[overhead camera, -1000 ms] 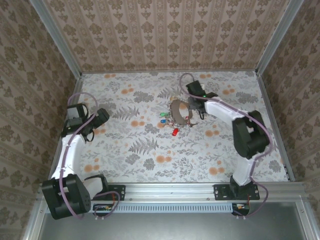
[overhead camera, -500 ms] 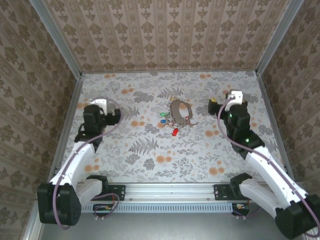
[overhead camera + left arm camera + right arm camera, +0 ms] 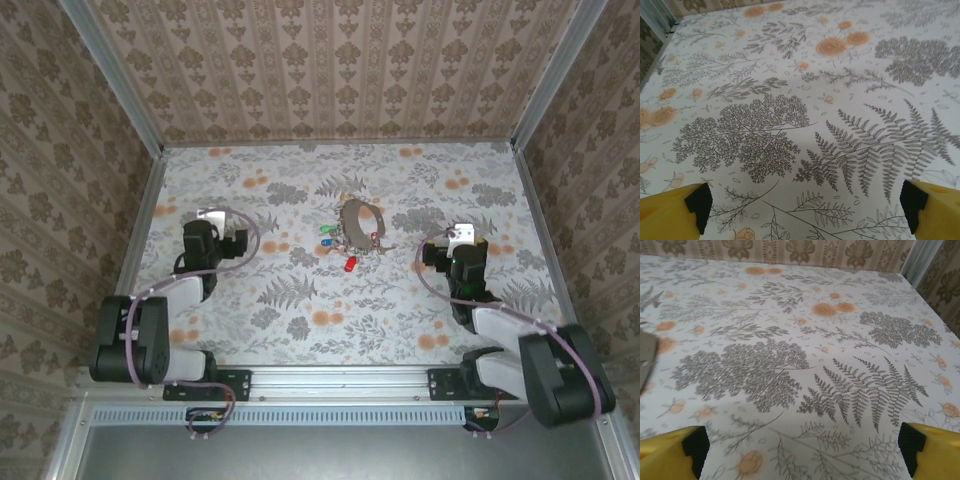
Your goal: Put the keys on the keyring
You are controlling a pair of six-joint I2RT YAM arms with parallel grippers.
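Left fingers (image 3: pixel 662 212) and right fingers (image 3: pixel 662 450) gape empty, well apart from the thin brownish-grey keyring (image 3: pixel 348 218). Tiny red, green, blue-headed metal keys (image 3: pixel 350 264) lie beside it, probably loose. Pin ring first, thread singly.

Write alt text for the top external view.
A brownish keyring lies on a floral table, small red, green and blue keys beside it. The left gripper and right gripper sit apart from it on either side, jaws open, holding nothing.
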